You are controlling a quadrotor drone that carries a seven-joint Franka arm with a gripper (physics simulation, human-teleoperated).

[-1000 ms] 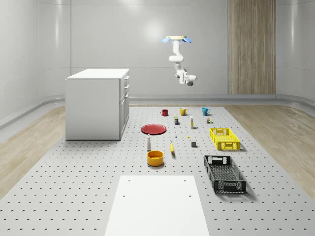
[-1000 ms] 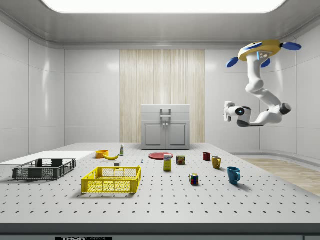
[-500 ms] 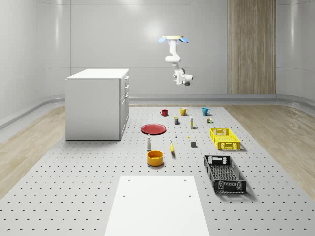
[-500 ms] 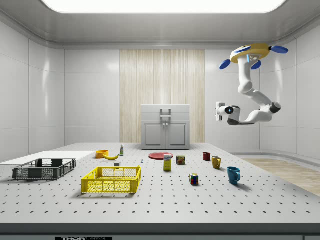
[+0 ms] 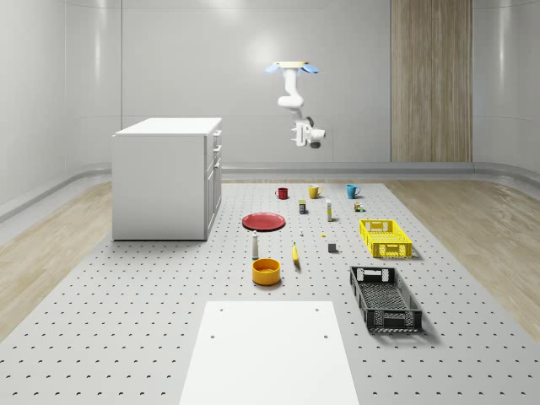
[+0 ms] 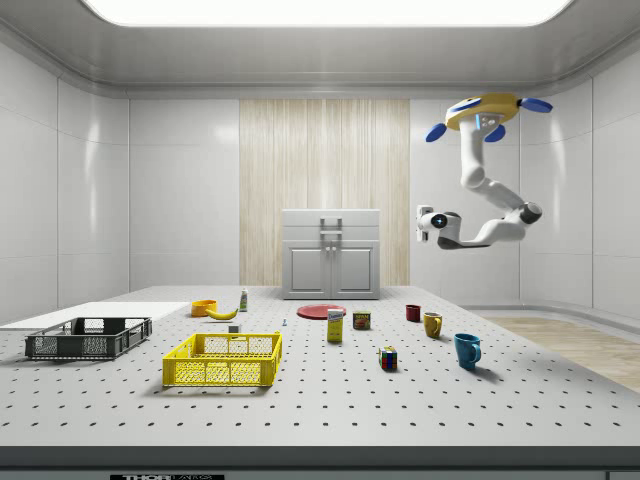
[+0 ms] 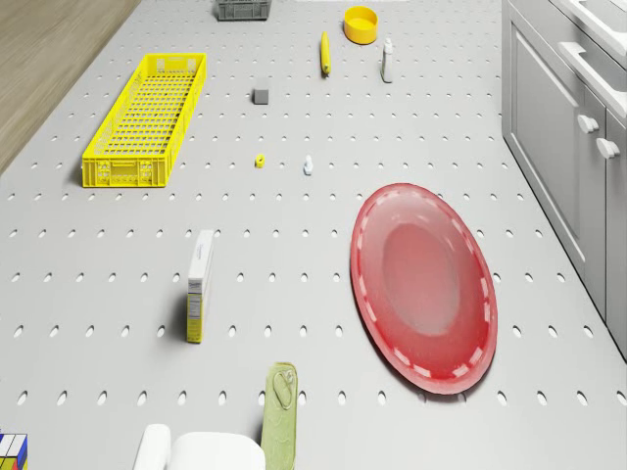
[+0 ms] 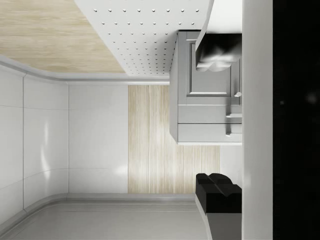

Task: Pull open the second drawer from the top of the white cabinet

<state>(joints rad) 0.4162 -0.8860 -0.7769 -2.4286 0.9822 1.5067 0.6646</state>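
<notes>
- I see the grey pegboard floor (image 5: 126,337) carrying the white cabinet (image 5: 164,181) far left.
- Red plate (image 5: 264,221), orange bowl (image 5: 266,271) mid-floor.
- Yellow crate (image 5: 386,238), black crate (image 5: 386,299) right.

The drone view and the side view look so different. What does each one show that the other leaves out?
Only the drone view looks down into the red plate from above. Only the side view shows the drone hovering high over the table, its arm ending in the gripper that faces the white cabinet. Both show the yellow crate, the plate and the cabinet's front.
</notes>
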